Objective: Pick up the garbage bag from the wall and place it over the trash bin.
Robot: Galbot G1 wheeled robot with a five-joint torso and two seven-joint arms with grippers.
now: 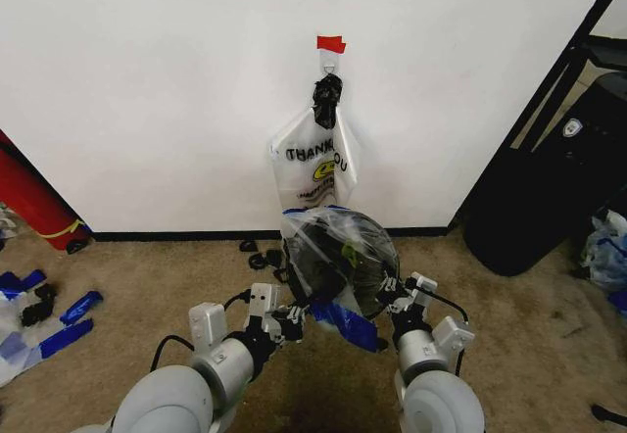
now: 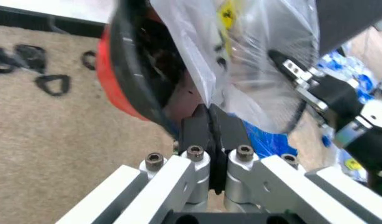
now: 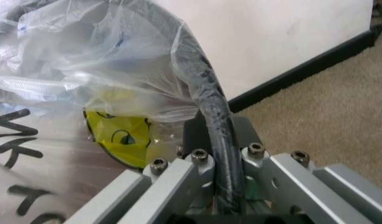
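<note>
- The plain white wall [image 1: 176, 90] with its black baseboard [image 1: 176, 235] is seen behind the work; a small hook under a piece of red tape [image 1: 331, 43] is fixed to it.
- A clear plastic "THANK YOU" bag [image 1: 312, 164] is hung from that hook, flat against the wall.
- The small round black wire-mesh trash bin [image 1: 338, 257] with a red base is held tilted between the two grippers, just in front of the wall, above the beige carpet [image 1: 147, 286].
- The thin see-through garbage bag [image 1: 343, 232] with blue patches is draped over the bin's mouth and side; a blue part hangs below the bin, and its yellow smiley [image 3: 119, 135] lies across the bin's mouth.
- The left gripper [image 1: 289, 323] is placed at the bin's lower left, its jaws closed on the bag's film beside the red base [image 2: 116, 79].
- The right gripper [image 1: 400, 296] is placed at the bin's right, its jaws clamped on the black rim [image 3: 213, 126], with plastic under them.
</note>
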